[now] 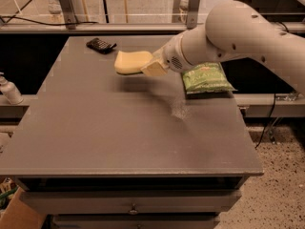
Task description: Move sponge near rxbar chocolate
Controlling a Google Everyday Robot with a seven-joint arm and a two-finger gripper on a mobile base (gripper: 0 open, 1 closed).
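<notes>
My fingers are clamped on the right end of the sponge, and I hold it a little above the tabletop, over its far half. The sponge is pale yellow and sticks out to the left from my grip, lying roughly level, with a soft shadow on the grey surface just under it. My white arm reaches in from the right side, crossing above the far right part of the tabletop.

The rxbar chocolate lies flat near the far left corner, a small dark bar set at a slight angle. It is near the sponge's left end, beyond it and to the left, and the two do not touch.

A green chip bag lies at the right edge of the tabletop, just under my arm and to the right of my fingers, apart from the sponge. A pale smudge marks the surface in front of the bag. Off the tabletop, at the left, a small white bottle stands on a lower ledge.
</notes>
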